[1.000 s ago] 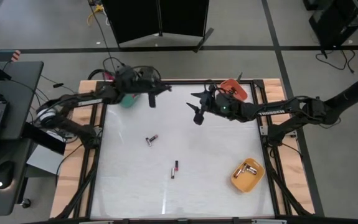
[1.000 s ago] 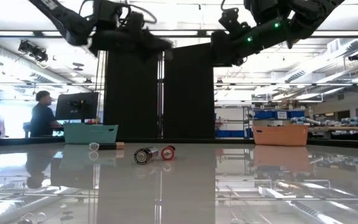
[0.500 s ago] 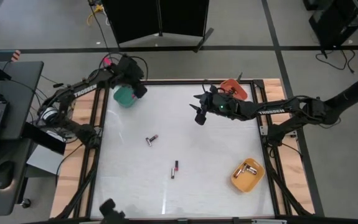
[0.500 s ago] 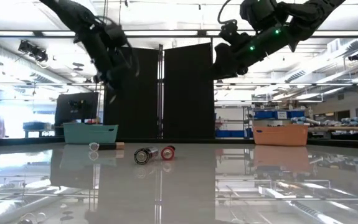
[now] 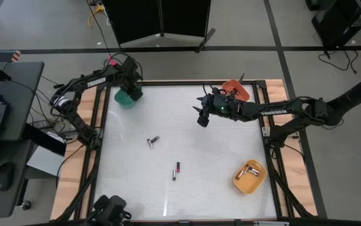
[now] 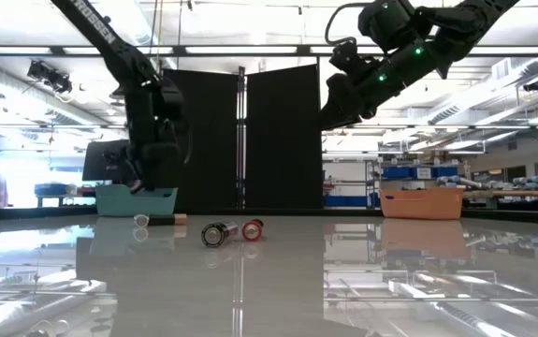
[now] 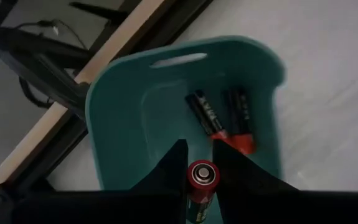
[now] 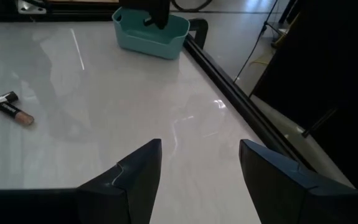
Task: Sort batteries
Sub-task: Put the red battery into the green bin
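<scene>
Batteries lie in several places on the white worktop (image 5: 130, 188). One red-banded battery (image 7: 202, 186) is pinched end-on between the fingers of the left tool (image 7: 200, 163), which hangs directly over the teal bin (image 7: 129, 124) at the far left corner of the worktop. Two more batteries (image 7: 219, 118), dark with red ends, lie side by side on the floor of that bin. In the high view the left tool (image 5: 132, 90) covers part of the teal bin (image 5: 125, 100).

Out on the open surface, a pair of batteries (image 5: 153, 141) lies touching near the middle-left, and another pair (image 5: 176, 171) lies closer to the near edge. The low view shows one pair as a silvery cell beside a red one (image 6: 232, 232), though which pair it is cannot be settled from that angle. A yellow tray (image 5: 258, 180) at the near right holds a few more batteries (image 5: 249, 171).

The right tool (image 5: 202, 114) hovers above the far middle of the worktop, well apart from every battery, its fingers (image 8: 132, 174) spread and holding nothing. An orange bin (image 5: 235, 89) sits at the far right corner, just behind the right arm.
</scene>
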### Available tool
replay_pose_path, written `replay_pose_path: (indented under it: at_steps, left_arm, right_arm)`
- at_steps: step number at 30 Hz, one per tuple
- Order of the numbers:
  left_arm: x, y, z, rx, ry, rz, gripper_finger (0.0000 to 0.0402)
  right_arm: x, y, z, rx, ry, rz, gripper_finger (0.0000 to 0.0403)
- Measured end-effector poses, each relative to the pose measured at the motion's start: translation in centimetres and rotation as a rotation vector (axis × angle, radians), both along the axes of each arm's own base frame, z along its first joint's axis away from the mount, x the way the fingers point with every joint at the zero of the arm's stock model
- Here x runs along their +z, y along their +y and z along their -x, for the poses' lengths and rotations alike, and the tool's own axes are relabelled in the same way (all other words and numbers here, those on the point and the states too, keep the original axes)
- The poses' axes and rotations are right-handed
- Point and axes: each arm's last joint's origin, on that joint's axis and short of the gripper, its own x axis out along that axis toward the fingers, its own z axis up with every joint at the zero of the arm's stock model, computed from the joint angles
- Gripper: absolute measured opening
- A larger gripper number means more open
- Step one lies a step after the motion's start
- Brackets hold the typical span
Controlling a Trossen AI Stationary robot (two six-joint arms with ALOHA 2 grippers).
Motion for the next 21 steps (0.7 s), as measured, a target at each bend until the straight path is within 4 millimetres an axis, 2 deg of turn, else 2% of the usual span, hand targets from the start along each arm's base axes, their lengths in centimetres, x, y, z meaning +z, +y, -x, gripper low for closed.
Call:
replay_pose_path:
  at_steps: [12, 17, 19, 21]
  left_arm:
    - [-2.8, 0.6, -0.3, 0.014, 0.093, 0.069, 0.0054]
    - [-3.1, 0.7, -0.3, 0.022, 0.105, 0.072, 0.0054]
    - [-3.1, 0.8, -0.4, 0.032, 0.107, 0.059, 0.0066]
    - [-3.1, 0.8, -0.4, 0.037, 0.107, 0.054, 0.0095]
  right_arm:
    - [0.0, 0.0, 0.0, 0.001, -0.004, 0.001, 0.0221]
    - [0.0, 0.0, 0.0, 0.001, -0.006, 0.001, 0.0222]
    - [0.0, 0.0, 0.0, 0.001, -0.006, 0.001, 0.0222]
    - [0.0, 0.0, 0.0, 0.001, -0.008, 0.002, 0.0221]
